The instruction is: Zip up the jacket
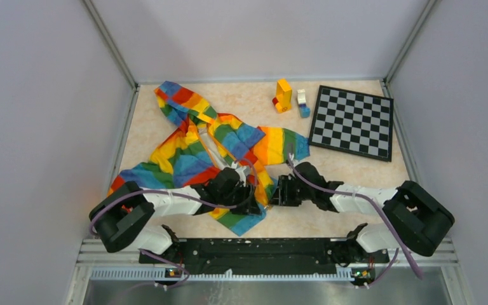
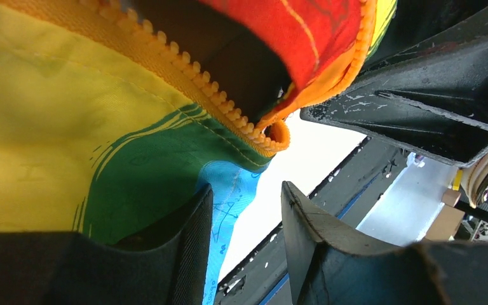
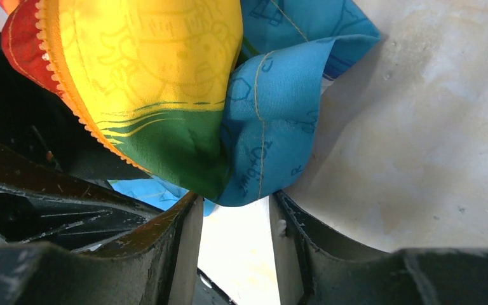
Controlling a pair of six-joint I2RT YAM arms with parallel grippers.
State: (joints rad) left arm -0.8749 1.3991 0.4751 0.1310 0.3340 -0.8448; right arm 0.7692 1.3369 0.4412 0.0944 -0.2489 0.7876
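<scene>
**A:** Where does the jacket lie?

**B:** The jacket (image 1: 190, 155) is spread over the left half of the table (image 1: 356, 184). Its hood points to the far left corner, its hem is toward the near edge, and the front is not yet closed.

**A:** And the grippers?

**B:** Both are at the hem, almost meeting. The left gripper (image 2: 244, 190) is parted with nothing in the gap, and the yellow-green panel only rests against one finger (image 2: 171, 254). The right gripper (image 3: 232, 203) is parted too. The blue hem corner (image 3: 273, 127) bunches at its mouth and touches the tips, but I see no pinch.

**A:** What does the next move turn on?

**B:** The zipper (image 2: 210, 95). Its teeth end just beyond the left gripper's tips. From there its line runs away from both arms, slanting up toward the hood. The left arm is nearer that bottom end and the right is nearer the loose corner. I judge the two bottom ends must meet first. The slider I cannot find.
</scene>
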